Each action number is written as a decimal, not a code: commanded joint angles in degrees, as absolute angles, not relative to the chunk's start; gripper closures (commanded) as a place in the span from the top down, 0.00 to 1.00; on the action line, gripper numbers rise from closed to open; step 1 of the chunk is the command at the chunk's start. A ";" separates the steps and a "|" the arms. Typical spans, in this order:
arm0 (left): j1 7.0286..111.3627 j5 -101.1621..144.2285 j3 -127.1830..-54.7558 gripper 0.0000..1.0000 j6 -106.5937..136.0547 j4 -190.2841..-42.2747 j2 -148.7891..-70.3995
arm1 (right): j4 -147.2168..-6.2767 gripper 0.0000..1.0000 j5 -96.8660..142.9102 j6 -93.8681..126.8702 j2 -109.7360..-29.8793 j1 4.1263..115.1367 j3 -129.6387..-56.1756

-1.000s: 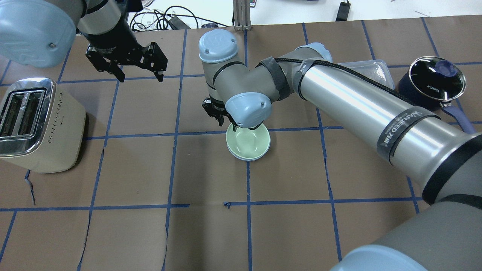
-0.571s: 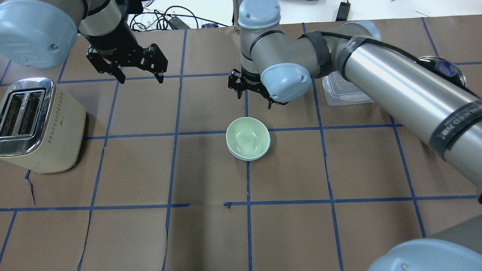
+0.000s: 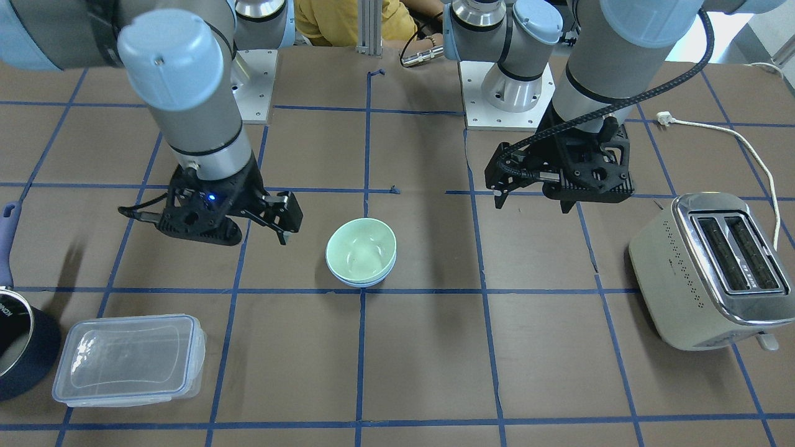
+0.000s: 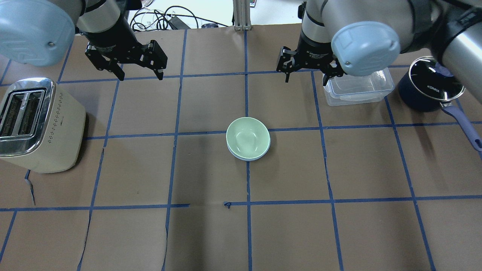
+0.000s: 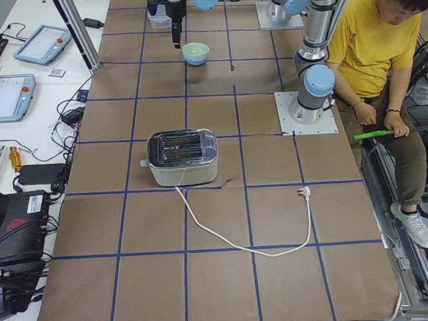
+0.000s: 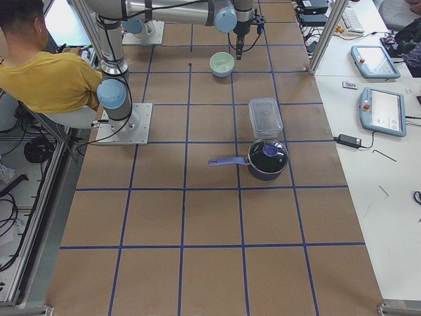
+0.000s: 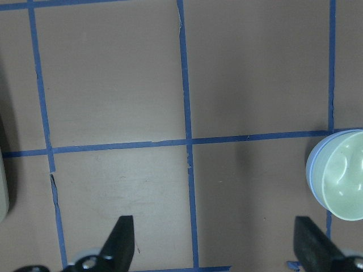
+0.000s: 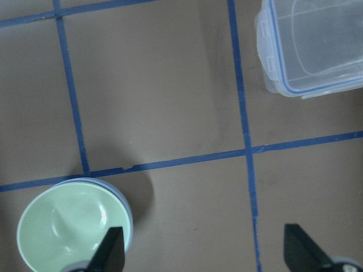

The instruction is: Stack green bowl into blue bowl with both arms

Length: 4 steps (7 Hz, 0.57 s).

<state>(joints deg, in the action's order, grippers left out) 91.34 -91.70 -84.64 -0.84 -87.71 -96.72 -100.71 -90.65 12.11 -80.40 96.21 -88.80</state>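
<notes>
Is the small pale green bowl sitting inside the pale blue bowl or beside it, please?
Inside: the small pale green bowl nests upright, only the rim of the pale blue bowl showing beneath.

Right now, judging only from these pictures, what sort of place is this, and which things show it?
Probably a robotics lab: two robot arms mounted on a tape-gridded table, teach pendants on the side bench, and a seated operator beside it.

Bright, even overhead light fills my feeds. Soft, faint shadows fall beside the toaster and around the green bowl. Glare whitens the clear container and the pot lid. In the left wrist view, the left gripper fingers look slightly soft at the frame's bottom edge.
</notes>
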 commanded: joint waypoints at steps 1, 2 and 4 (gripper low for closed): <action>91.32 -92.20 -84.38 1.00 1.22 -88.06 -95.72 | -93.55 1.00 -91.67 -1.71 -86.64 89.59 -90.87; 91.32 -92.46 -84.55 1.00 1.40 -88.33 -95.19 | -92.47 1.00 -91.67 -1.93 -87.27 89.04 -92.18; 91.32 -92.64 -84.46 1.00 1.32 -89.20 -94.31 | -92.90 1.00 -91.67 -1.93 -88.68 88.69 -93.78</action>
<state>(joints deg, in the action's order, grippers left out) 91.32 -92.55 -84.52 1.32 -88.67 -94.81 -93.22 -91.62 -1.67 -87.94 89.12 -92.99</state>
